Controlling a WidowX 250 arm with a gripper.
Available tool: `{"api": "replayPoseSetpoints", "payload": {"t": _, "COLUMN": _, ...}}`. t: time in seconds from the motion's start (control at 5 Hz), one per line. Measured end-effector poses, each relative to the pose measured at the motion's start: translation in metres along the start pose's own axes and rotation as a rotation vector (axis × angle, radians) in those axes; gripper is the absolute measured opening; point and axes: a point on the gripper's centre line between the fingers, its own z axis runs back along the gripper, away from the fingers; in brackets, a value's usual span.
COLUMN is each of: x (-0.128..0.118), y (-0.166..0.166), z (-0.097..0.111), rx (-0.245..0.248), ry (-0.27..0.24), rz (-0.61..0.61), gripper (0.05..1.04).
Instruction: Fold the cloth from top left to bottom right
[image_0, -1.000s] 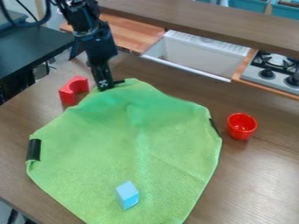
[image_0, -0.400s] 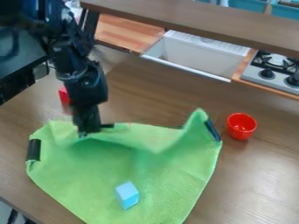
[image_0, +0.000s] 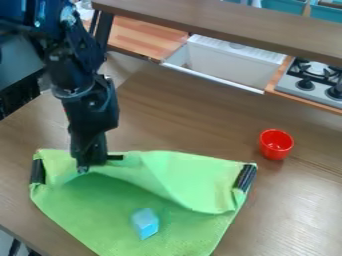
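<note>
We have the tool (image_0: 85, 166) low over the far left part of the cloth (image_0: 77, 200), its fingers closed on a pinch of the fabric, which bunches up under the tip. The cloth is the task's item; it lies on the counter (image_0: 200, 120), its near left side just beside the counter's lower-left edge.

Status of the fold: begun, in our judgement about halfway. Done: the far part of the cloth is doubled back towards the near part. From the tool, a loose flap runs rightward and sags towards the right clip (image_0: 245, 177), with a shaded hollow beneath it. The left clip (image_0: 38, 171) sits at the cloth's left margin.

Left to do: the flap must be carried on towards the cloth's near edge, laid down and let go. The near part of the cloth is a single exposed layer, and the pinched part is well apart from the near edge.

Caution: the blue block (image_0: 145, 223) rests on that exposed layer, beyond the flap's lip. We judge that it may be covered or pushed.

Farther out, the red cup (image_0: 276, 144) stands upright on the counter, to the right of the cloth and apart from it.
</note>
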Motion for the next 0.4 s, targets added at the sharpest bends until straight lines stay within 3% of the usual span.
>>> {"api": "replayPoseSetpoints", "payload": {"t": 0.4, "x": 0.002, "y": -0.037, "z": -0.003, "rx": 0.014, "ry": 0.088, "rz": 0.000, "gripper": 0.050}}
